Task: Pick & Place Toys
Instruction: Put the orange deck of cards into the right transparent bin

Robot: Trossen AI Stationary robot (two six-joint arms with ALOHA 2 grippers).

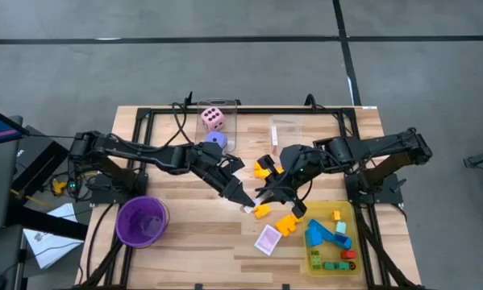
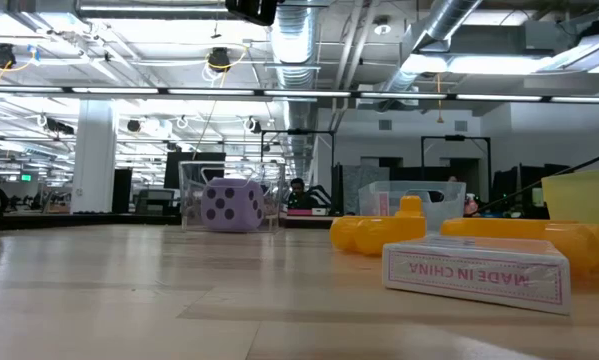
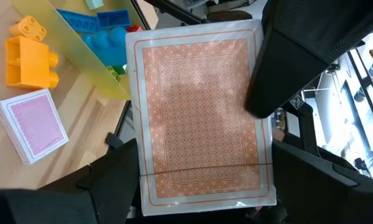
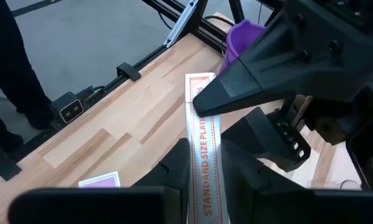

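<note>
Wood table mid-area: both grippers met on one card box; left gripper clamped it, right gripper apparently pinched its edge.

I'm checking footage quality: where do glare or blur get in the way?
Low view: ceiling lights glare brightly, and the near card box reads sharp while the room behind is soft. Left wrist view: the card pack fills the middle of the frame, its wrap shiny.
</note>
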